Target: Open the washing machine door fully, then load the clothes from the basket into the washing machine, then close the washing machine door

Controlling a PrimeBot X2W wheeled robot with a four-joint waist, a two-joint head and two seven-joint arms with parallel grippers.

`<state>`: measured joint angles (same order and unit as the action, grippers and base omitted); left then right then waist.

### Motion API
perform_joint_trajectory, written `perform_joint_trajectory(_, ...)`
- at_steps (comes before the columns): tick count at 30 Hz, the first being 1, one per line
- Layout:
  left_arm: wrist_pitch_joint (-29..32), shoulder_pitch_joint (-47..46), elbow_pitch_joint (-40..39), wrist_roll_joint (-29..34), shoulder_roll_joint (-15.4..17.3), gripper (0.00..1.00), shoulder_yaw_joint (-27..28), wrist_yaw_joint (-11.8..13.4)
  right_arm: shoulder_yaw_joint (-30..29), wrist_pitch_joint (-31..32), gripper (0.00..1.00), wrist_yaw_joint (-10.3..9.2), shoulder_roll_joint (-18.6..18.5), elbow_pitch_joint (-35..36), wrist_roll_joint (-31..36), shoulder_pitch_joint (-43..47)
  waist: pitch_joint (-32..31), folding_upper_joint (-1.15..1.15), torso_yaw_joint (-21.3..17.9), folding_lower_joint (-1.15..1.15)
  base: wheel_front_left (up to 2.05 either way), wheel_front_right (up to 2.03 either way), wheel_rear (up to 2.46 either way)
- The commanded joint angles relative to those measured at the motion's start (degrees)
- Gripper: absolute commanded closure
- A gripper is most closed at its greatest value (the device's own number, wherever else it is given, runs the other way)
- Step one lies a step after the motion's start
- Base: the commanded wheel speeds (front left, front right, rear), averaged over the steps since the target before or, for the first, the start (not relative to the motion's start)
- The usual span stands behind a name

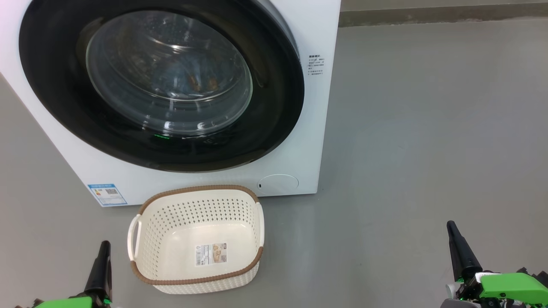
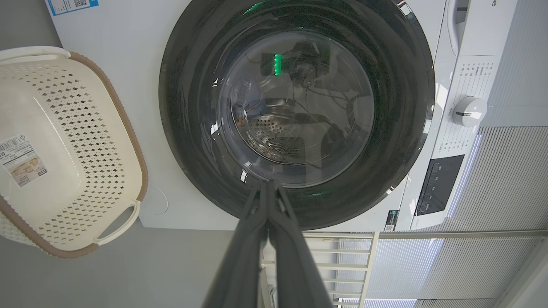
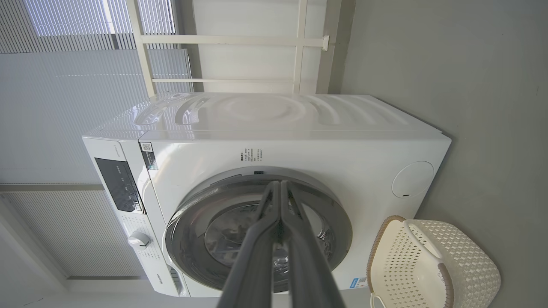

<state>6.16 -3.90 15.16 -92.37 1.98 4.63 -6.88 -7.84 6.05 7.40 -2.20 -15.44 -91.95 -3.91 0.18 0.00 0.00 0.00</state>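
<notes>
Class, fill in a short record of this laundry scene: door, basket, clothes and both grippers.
Door: washing machine door shut on the washing machine
Basket: basket empty, on the floor before the machine
Clothes: clothes, bluish with orange specks, seen through the glass
Left: left gripper shut, holding nothing
Right: right gripper shut, holding nothing

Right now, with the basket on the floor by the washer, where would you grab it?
I'd take the basket by its white loop handle, from the robot's left: the loop stands off the wall, open for one finger, nearest the left tool.
</notes>
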Motion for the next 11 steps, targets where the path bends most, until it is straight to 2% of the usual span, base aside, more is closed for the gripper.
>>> perform_joint_trajectory(1,0.4,-2.3,-1.1,0.3,0.9,1.00,1.9,-0.6,1.3,0.4,1.00,0.09,-0.7,1.4,-0.2,-2.3,0.0,0.00,0.0,0.00,0.00,0.00,0.00)
perform_joint_trajectory(11,0.4,-2.3,-1.1,0.3,0.9,1.00,1.9,-0.6,1.3,0.4,1.00,0.09,-0.7,1.4,-0.2,-2.3,0.0,0.00,0.0,0.00,0.00,0.00,0.00)
